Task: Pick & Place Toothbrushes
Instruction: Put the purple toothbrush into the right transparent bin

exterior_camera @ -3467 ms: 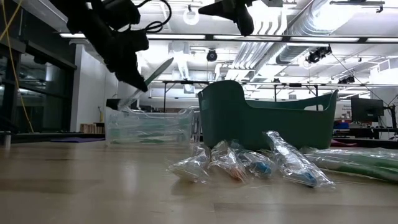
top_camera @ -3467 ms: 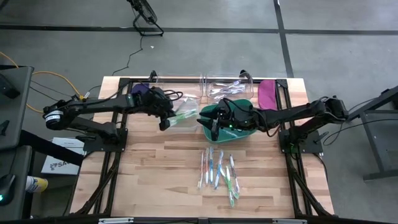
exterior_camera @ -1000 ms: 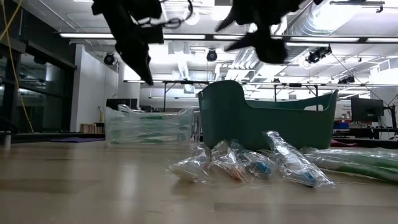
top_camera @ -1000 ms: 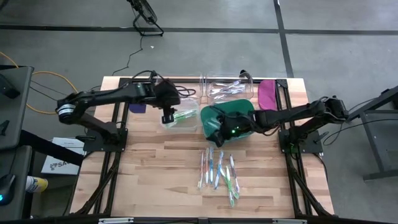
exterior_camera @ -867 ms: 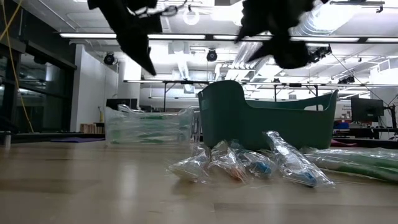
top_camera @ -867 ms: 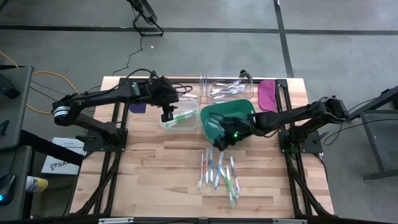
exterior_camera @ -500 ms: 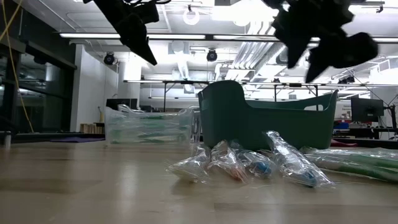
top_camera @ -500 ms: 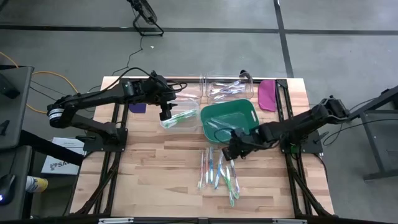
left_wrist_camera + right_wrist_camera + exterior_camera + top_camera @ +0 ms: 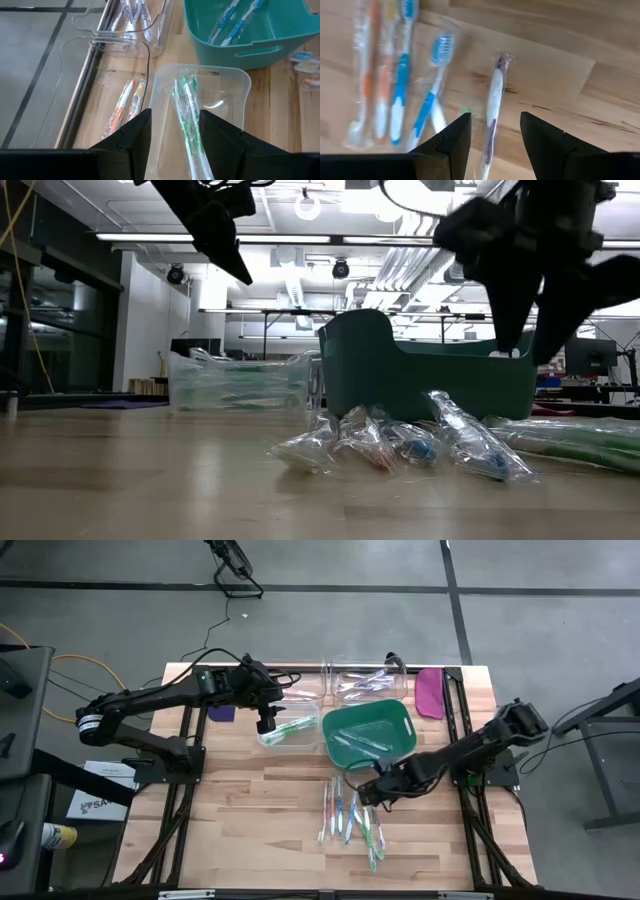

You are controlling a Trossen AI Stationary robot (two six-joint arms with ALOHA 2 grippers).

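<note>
Several wrapped toothbrushes (image 9: 350, 815) in blue, orange, green and white lie side by side on the wooden table, near its front. My right gripper (image 9: 372, 790) hovers open just above their far end, pointing steeply down. In the right wrist view a white-and-purple toothbrush (image 9: 492, 107) lies between its fingers, untouched. My left gripper (image 9: 265, 724) hangs open and empty above a clear bin (image 9: 232, 92) that holds green toothbrushes (image 9: 187, 112). The green tub (image 9: 395, 718) holds blue toothbrushes (image 9: 235, 22).
Two more clear bins (image 9: 365, 680) stand at the table's far edge, the one with orange toothbrushes (image 9: 125, 102) beside the left gripper's bin. A magenta paddle-shaped piece (image 9: 430, 690) lies at the far right and a purple piece (image 9: 222, 712) at the left. Bare wood surrounds the pile.
My right gripper has left the space over the green tub, swung toward the table's near edge and sunk over the toothbrush pile, tipping steeply downward and rolling as it went. My left gripper has risen a little above the clear bin. It has also opened; the right gripper's gap has not changed.
</note>
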